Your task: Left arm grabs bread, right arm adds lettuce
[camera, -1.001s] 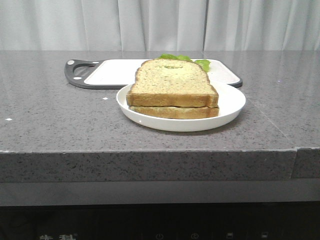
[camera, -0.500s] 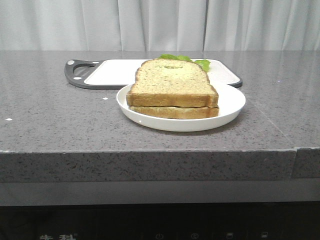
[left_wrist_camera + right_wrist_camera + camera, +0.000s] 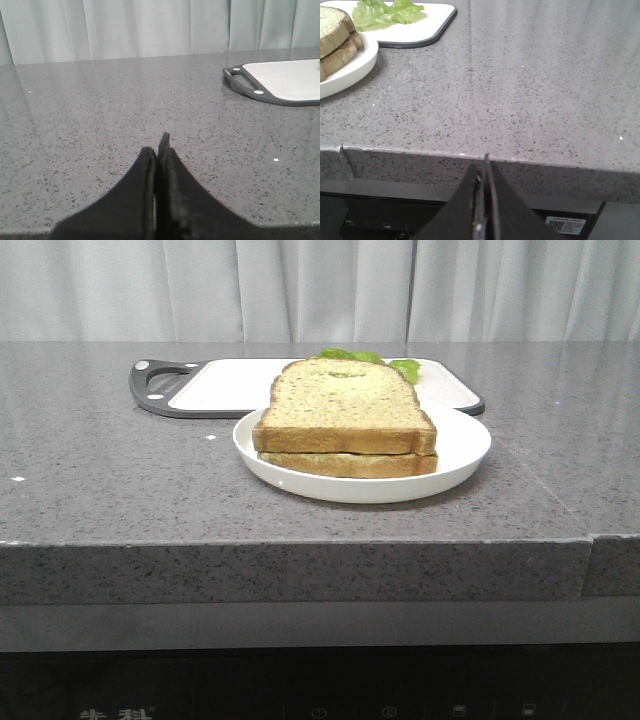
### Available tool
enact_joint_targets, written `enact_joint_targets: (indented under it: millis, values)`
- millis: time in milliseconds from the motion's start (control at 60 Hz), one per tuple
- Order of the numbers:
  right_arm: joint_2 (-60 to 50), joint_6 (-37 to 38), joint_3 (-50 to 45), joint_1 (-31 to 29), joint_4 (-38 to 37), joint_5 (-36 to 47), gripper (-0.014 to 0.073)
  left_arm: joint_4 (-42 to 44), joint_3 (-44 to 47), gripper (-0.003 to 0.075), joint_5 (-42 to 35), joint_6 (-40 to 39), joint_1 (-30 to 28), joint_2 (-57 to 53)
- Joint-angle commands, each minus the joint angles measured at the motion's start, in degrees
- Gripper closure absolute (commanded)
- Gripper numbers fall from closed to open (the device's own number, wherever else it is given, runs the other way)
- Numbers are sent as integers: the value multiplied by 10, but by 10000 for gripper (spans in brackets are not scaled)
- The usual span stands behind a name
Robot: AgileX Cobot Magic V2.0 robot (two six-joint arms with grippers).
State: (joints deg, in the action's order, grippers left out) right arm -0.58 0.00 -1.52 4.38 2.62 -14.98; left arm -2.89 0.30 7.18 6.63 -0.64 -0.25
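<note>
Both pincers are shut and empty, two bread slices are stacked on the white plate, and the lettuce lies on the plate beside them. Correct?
Not quite. The lettuce lies on the cutting board behind the plate, as the right wrist view shows. The rest holds: left pincer and right pincer shut, empty; bread stacked.

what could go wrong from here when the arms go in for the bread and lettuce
Two bread slices are stacked on the plate; grabbing the top bread could drag the lower one.
The lettuce lies behind the plate on the cutting board, so the right claw might knock the sandwich reaching over.
</note>
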Motion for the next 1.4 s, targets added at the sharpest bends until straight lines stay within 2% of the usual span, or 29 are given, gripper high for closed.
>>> enact_joint_targets:
  millis: [0, 567, 684, 801, 884, 1084, 1268, 1334, 1384]
  values:
    - [-12, -3, 2, 0, -7, 44, 655, -5, 3, 741, -52, -1, -1, -11]
    - [-12, -3, 14, 0, -6, 58, 655, -12, -5, 741, -72, -1, -1, -11]
    - [-12, -3, 63, 0, -6, 36, 655, -12, -61, 741, -59, -1, -1, -4]
    - [2, -3, 145, 0, -6, 4, 655, -15, -168, 741, 54, -1, 0, 45]
    - [32, -3, 198, 0, -6, -15, 655, -21, -228, 741, 102, -1, 0, 100]
    - [142, -3, 298, 0, -8, -90, 655, -21, -298, 741, 107, -1, 0, 228]
    - [188, -3, 311, 0, -8, -105, 640, -21, -301, 738, 102, -1, 0, 250]
    - [187, -3, 311, 0, -8, -104, 592, -21, -301, 688, 100, -1, 0, 250]
    - [187, -3, 311, 0, -8, -104, 535, -21, -301, 603, 100, -1, 0, 250]
